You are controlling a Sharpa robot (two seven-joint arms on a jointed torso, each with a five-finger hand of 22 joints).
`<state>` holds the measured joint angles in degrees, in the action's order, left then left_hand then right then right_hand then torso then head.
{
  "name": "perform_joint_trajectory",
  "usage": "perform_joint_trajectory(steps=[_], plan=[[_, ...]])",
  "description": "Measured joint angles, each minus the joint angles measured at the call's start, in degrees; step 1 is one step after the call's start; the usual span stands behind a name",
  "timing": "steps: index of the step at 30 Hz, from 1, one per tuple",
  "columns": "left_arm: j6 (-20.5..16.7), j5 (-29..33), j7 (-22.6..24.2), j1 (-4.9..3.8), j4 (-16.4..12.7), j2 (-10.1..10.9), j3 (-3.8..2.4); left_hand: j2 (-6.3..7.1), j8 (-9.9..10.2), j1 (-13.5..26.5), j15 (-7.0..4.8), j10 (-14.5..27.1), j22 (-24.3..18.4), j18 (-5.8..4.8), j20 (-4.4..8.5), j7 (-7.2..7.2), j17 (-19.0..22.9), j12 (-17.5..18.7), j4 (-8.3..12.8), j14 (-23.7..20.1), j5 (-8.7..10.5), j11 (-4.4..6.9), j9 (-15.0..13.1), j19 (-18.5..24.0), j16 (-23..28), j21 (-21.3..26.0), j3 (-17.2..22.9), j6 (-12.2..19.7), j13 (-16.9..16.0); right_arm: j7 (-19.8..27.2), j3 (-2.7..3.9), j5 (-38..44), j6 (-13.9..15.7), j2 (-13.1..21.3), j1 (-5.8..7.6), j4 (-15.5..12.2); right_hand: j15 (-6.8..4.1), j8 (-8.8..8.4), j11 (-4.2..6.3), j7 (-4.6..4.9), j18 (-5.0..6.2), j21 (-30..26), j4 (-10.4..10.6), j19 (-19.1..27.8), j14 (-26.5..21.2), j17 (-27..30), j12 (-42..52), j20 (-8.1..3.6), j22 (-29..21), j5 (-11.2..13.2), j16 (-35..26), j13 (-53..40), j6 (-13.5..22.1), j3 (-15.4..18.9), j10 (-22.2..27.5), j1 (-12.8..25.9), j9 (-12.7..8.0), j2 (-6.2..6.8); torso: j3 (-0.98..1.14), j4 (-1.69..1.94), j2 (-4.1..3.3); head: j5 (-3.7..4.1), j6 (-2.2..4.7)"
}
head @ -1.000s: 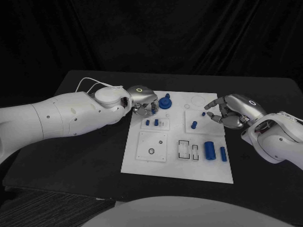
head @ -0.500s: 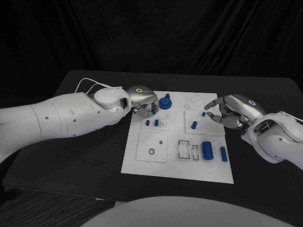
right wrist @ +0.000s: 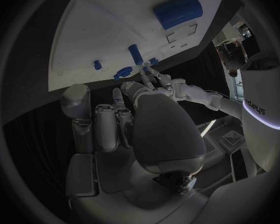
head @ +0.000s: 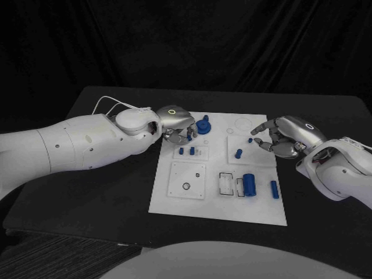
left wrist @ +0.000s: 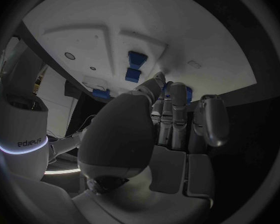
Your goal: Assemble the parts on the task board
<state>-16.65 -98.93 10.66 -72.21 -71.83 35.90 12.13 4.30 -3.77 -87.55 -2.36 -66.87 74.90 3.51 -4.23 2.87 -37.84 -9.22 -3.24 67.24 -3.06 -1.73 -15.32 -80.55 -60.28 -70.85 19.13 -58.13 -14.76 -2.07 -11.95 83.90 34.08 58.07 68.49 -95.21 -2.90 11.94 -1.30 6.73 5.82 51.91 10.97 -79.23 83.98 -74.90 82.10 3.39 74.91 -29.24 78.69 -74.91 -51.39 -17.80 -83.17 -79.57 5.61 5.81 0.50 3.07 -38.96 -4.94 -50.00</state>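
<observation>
Plainly, the left hand point(head: 176, 124) hangs over the task board's point(head: 179, 206) far left corner with its fingers curled downward and drawn together; they seem to pinch a small blue part, since the head camera shows one at the fingertips and the left wrist view shows a bit of blue between them. Just beside those fingers, towards the board's far edge, stands a blue knobbed part point(head: 203, 126), and just nearer the robot two small blue pegs point(head: 186, 150) stand upright in a raised white square. The right hand point(head: 280, 136) sits at the board's right edge, fingers bent in a loose claw with gaps between them and nothing visibly held. A short blue peg point(head: 238, 154) stands just inboard of it. Further towards the near edge lie a large blue cylinder point(head: 250, 185) and a thinner blue pin point(head: 273, 189), beside a slotted block point(head: 226, 183); a square plate with a round hole point(head: 187, 180) sits towards the left edge.

The risks, as I judge them: the left fingers crowd the knobbed part and the twin pegs, so a sideways sweep could knock one over. The cylinder lies on its side and would probably roll off the board if nudged. The right hand's curled fingers could clip the short peg when reaching inward.
</observation>
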Motion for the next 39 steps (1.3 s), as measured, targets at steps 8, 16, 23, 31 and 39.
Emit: perform_joint_trajectory(steps=[8,16,23,31,39], plan=[[-0.02,-0.21,0.16,0.01,-0.01,-0.03,0.01,0.0,0.0,0.0,-0.2,0.21,0.0,0.0,0.02,0.0,0.29,-0.31,-0.01,-0.2,0.0,0.21,0.12,0.39,0.2,0.48,-0.31,0.0,-0.67,-0.05,0.0,0.0,-0.12,-0.04,-0.04,0.09,0.0,0.0,0.2,0.0,0.0,-0.44,-0.17,0.0,0.0,0.0,0.0,0.0,0.0,0.0,-0.34,0.0,0.0,-0.17,0.2,-0.06,-0.05,0.06,0.0,-0.01,0.01,0.04,0.0],[0.14,-0.3,0.22,0.01,0.22,-0.22,0.01,0.0,0.0,0.0,-0.3,0.81,0.0,0.0,-0.19,0.0,0.73,-0.33,-0.17,-0.72,0.0,0.8,0.19,0.6,0.49,0.85,-0.47,0.0,-1.19,-0.09,0.0,-0.01,-0.23,-0.18,-0.09,0.18,0.0,0.0,-0.01,0.0,0.0,-0.67,-0.47,0.0,0.0,0.0,0.0,0.0,-0.01,0.0,-0.34,0.0,0.0,-0.15,0.41,-0.06,-0.05,0.06,0.0,-0.02,0.03,-0.01,0.0],[0.39,-0.33,0.26,0.04,0.77,-0.5,0.03,0.0,-0.22,0.0,-0.11,1.05,0.0,-0.01,0.02,0.0,0.78,-0.7,-0.17,-0.92,-0.32,1.05,0.24,0.8,0.49,1.08,-0.47,-0.01,-1.93,-0.11,0.0,-0.01,-0.32,-0.2,-0.18,0.23,0.0,0.0,-0.01,0.0,0.01,-0.67,-0.47,0.0,0.0,0.0,-0.01,0.0,0.03,0.0,-0.34,0.01,0.0,-0.15,0.41,-0.06,-0.04,0.07,0.01,-0.03,0.03,0.05,0.0],[0.51,-0.36,0.25,0.05,1.02,-0.63,0.03,-0.46,-0.9,-0.57,-0.11,1.78,0.0,-0.01,-0.12,0.29,1.01,-1.43,0.02,-1.33,-0.7,1.27,0.16,0.94,0.83,1.45,-0.66,-0.76,-2.82,-0.13,0.0,-0.01,-0.36,-0.2,-0.24,0.26,0.0,0.0,0.0,0.0,0.0,-0.67,-0.47,0.0,0.0,0.0,-0.29,0.0,0.03,0.0,-0.34,0.01,0.0,-0.15,0.41,-0.27,-0.04,0.28,0.02,-0.05,0.01,0.08,0.0],[0.62,-0.4,0.22,0.06,1.11,-0.71,0.05,-0.71,-1.55,-0.82,-0.13,2.5,0.0,-0.01,-0.21,0.41,1.9,-1.8,0.15,-2.11,-0.78,1.16,-0.19,1.44,1.27,2.32,-0.79,-1.66,-3.63,-0.14,0.0,-0.01,-0.38,-0.2,-0.26,0.27,0.0,0.0,0.0,0.0,0.01,-0.9,-0.47,0.0,0.0,0.0,-0.29,0.0,0.03,0.0,-0.34,0.01,0.0,-0.15,0.41,-0.27,-0.09,0.28,0.03,-0.07,0.01,0.08,0.0]])
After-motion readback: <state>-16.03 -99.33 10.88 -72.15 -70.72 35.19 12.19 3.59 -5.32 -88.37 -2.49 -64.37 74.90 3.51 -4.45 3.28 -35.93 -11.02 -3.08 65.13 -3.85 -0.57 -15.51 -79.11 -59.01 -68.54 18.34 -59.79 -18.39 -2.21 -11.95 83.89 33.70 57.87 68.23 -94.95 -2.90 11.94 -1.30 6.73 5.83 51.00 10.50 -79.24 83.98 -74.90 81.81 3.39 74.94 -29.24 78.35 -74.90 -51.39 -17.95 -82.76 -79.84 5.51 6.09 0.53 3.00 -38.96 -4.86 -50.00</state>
